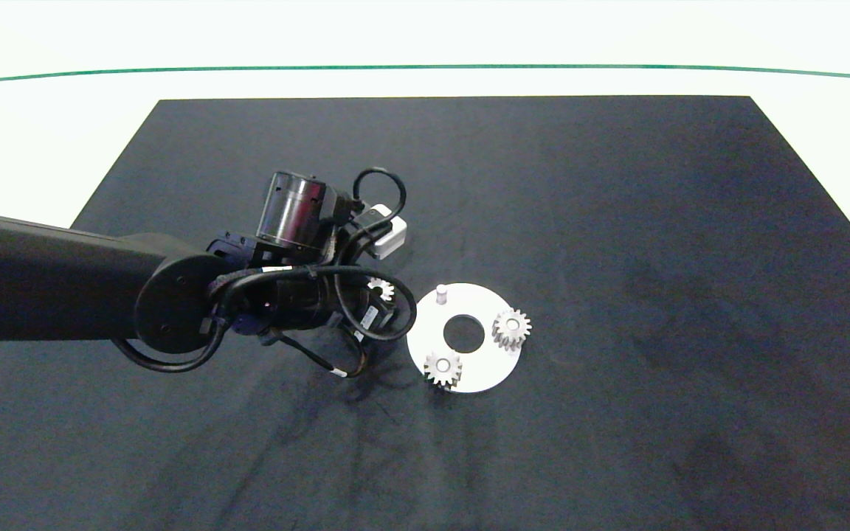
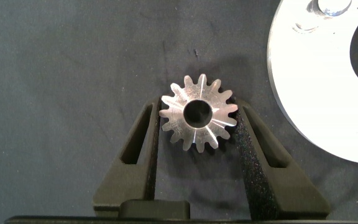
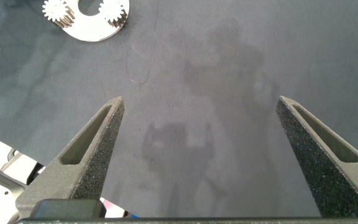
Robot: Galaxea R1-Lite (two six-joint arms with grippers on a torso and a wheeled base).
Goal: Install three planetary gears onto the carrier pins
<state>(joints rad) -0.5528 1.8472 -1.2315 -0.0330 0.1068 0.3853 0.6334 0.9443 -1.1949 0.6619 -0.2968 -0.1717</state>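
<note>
A silver planetary gear [image 2: 197, 113] sits between the pads of my left gripper [image 2: 197, 118], which is shut on it, both pads touching its teeth. In the head view this gear [image 1: 381, 287] and the left gripper [image 1: 381, 301] are just left of the white disc [image 1: 484, 306]. Two more gears [image 1: 511, 328] [image 1: 443, 366] sit on carrier pins at the disc's right and near sides. One carrier pin [image 1: 440, 293] on the far side stands bare. My right gripper [image 3: 199, 102] is open over bare mat, away from the disc [image 3: 82, 30].
Everything rests on a black mat [image 1: 617, 221] laid on a white table [image 1: 41, 125]. A green line [image 1: 425, 67] runs across the table's far side. The left arm and its cables [image 1: 366, 221] lie over the mat left of the disc.
</note>
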